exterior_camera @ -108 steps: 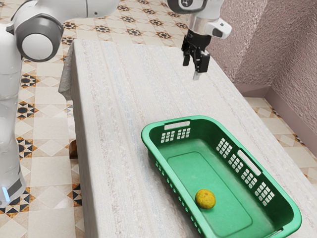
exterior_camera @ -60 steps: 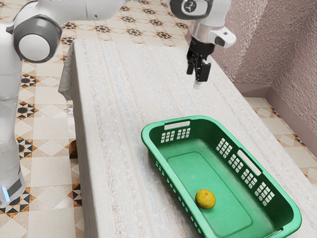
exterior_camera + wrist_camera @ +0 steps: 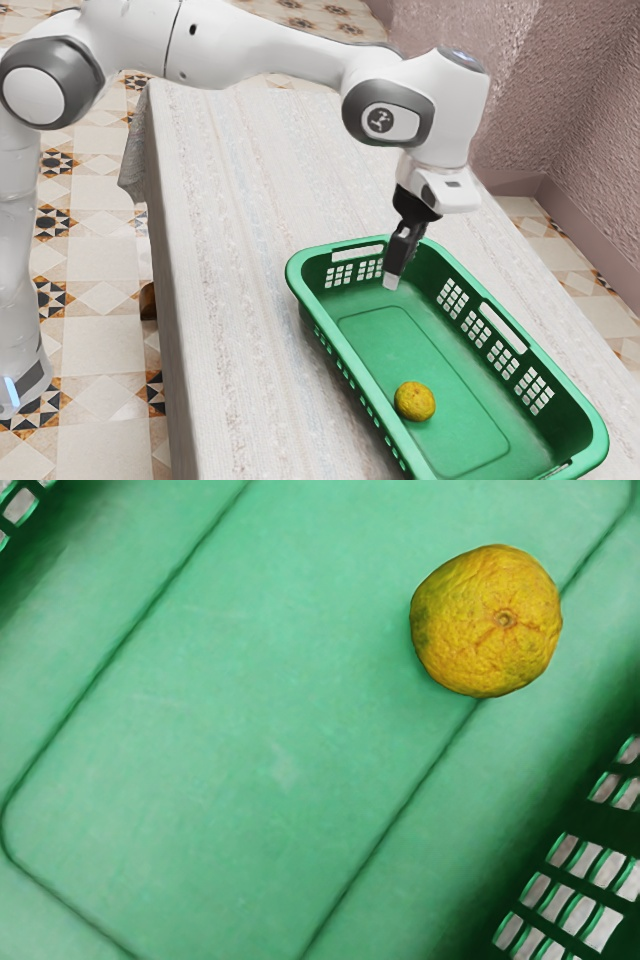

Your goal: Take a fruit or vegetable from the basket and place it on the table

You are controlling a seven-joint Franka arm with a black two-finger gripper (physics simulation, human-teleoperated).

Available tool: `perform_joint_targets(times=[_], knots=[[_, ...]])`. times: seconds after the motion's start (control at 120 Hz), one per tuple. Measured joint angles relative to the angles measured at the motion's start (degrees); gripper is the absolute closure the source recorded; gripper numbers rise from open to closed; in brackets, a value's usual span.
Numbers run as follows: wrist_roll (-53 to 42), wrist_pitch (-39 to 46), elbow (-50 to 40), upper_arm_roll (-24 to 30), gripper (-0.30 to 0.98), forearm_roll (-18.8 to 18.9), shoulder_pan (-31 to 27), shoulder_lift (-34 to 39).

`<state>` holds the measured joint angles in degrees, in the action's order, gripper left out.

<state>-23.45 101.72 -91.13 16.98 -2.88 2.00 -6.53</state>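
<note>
Pincer (image 3: 390, 282): pointing down and slightly tilted, over the far part of the green basket (image 3: 294, 272). Cannot tell whether it is spread or pressed together. The fruit (image 3: 415, 401) lies well apart from it, lower down, on the near side and a little toward the exterior view's right.

Fruit: one round, yellow-orange piece with wrinkled skin, resting on the basket floor. It sits close to the long wall on the exterior view's left, with a gap between fruit and wall. Wrist view: small brownish scar on the upward face, greenish patch on one flank; fruit sits across the floor's outline groove (image 3: 392, 823), off toward one slotted wall (image 3: 520, 890).

Basket: upright on the cloth-covered table (image 3: 230, 260). Arm (image 3: 255, 50): enters from the exterior view's upper left, reaching over the table.
</note>
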Motion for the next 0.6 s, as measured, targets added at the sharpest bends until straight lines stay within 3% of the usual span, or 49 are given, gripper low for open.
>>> perform_joint_targets(times=[0.192,0.6], knots=[[-4.57,10.61,-4.98,3.39,0.01,-2.84,0.13,0.05],[-10.58,26.74,-11.17,7.79,0.01,-4.69,-0.5,-1.34]])
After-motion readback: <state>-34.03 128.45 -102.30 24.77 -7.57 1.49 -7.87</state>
